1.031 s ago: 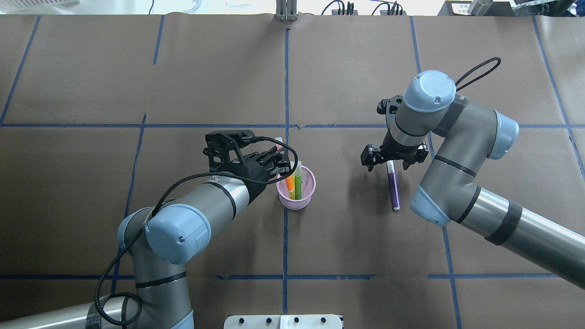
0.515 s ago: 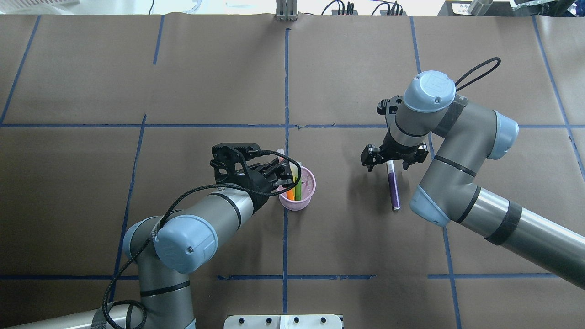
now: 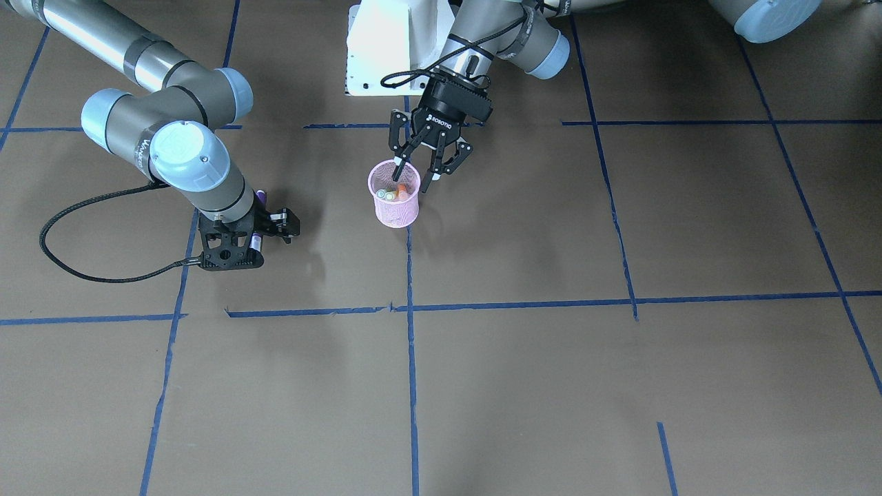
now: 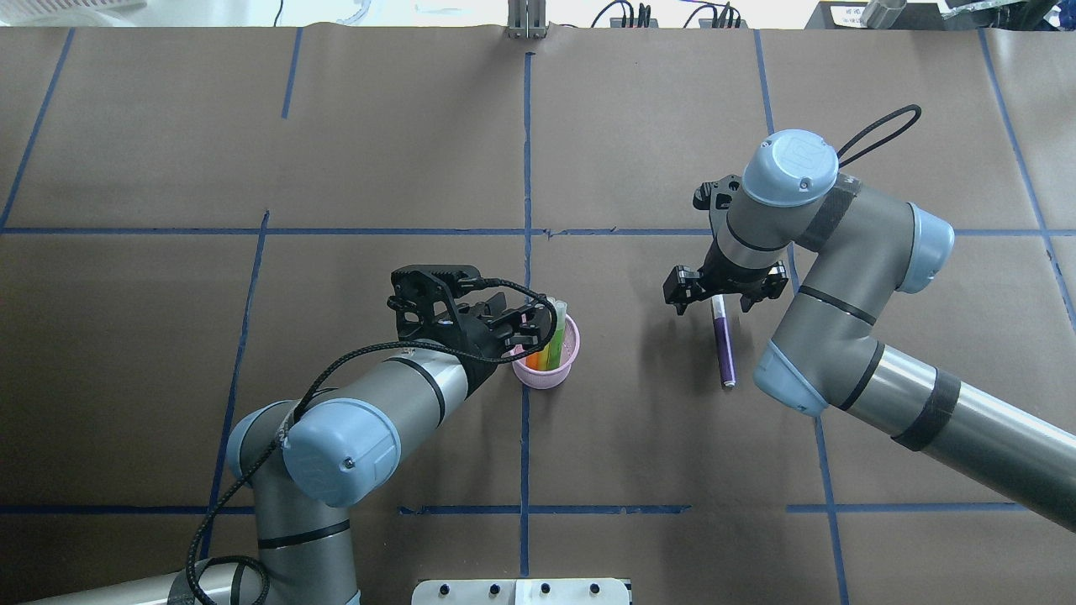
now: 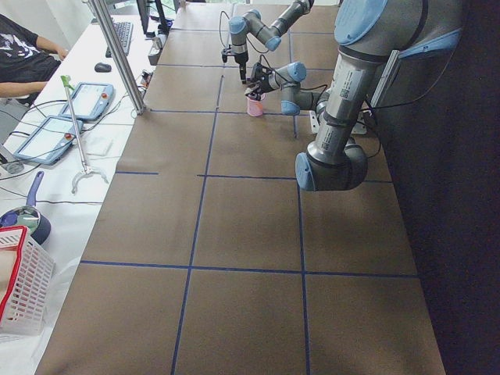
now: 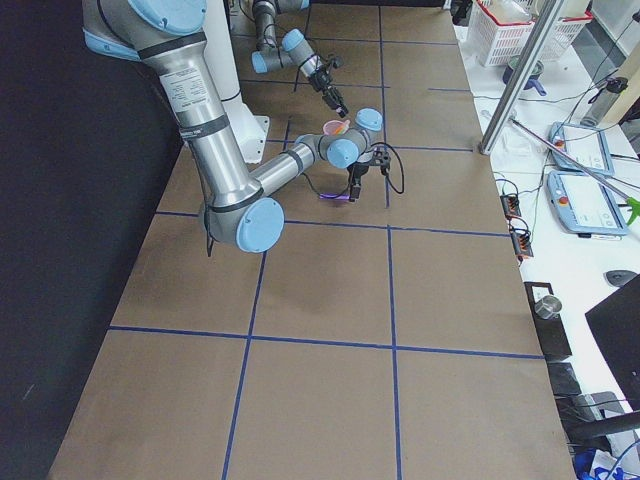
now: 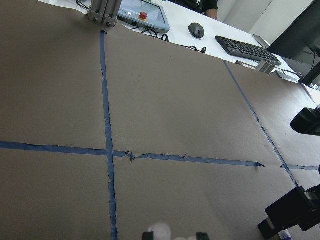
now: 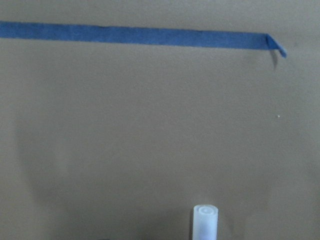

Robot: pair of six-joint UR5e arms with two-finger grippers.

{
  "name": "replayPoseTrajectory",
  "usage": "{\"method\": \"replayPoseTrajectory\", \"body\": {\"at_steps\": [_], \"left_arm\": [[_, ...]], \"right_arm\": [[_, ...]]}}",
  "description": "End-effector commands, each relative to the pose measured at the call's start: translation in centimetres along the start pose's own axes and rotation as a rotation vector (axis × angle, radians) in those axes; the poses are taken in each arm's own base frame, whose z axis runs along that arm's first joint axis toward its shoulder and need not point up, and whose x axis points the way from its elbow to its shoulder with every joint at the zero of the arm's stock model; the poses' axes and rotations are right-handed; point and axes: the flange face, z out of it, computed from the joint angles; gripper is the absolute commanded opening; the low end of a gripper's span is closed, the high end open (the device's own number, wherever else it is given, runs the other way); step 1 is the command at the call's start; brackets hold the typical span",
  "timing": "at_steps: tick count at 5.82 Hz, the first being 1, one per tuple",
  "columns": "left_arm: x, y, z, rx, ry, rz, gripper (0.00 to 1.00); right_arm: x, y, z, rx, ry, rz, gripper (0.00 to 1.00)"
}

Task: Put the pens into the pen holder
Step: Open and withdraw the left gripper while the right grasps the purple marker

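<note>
My left gripper (image 3: 413, 176) hangs spread wide at the pen holder (image 3: 396, 210) (orange pen (image 4: 535, 361), green pen (image 4: 556, 332) inside); my right gripper (image 4: 714, 294) gapes astride the purple pen (image 4: 725, 349)

White capitals spelling ROBOTIQ run across the black body of the left gripper (image 3: 411, 183), just above its spread jaws, in the view from across the table; pale lettering on the grey wrist link of the right arm (image 3: 142, 148), up the arm from the right gripper (image 4: 713, 302), is too small to read
</note>
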Motion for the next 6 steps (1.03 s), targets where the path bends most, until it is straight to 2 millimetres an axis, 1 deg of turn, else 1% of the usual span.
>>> {"method": "replayPoseTrajectory", "body": {"at_steps": [1, 2, 3, 4, 5, 6], "left_arm": [[0.5, -0.5, -0.4, 0.005, 0.012, -0.003, 1.0], [0.8, -1.4, -1.1, 0.013, 0.025, -0.005, 1.0], [0.5, -2.1, -1.0, 0.015, 0.016, 0.02, 1.0], [-0.3, -3.8, -0.7, 0.022, 0.004, 0.025, 1.0], [-1.8, -7.4, -0.1, -0.063, -0.033, 0.033, 1.0], [-4.0, -12.7, -0.3, -0.151, -0.089, 0.022, 1.0]], "right_arm": [[-0.1, 0.1, 0.2, -0.003, 0.002, 0.038, 1.0], [-0.1, 0.1, 0.1, -0.003, 0.001, 0.045, 1.0], [-0.1, 0.1, 0.2, -0.004, 0.003, 0.048, 0.98], [0.0, 0.1, 0.3, -0.005, 0.004, 0.055, 0.85], [0.0, 0.1, 0.3, -0.005, 0.004, 0.054, 0.65], [0.1, 0.2, 0.4, -0.007, 0.006, 0.054, 0.53]]}}
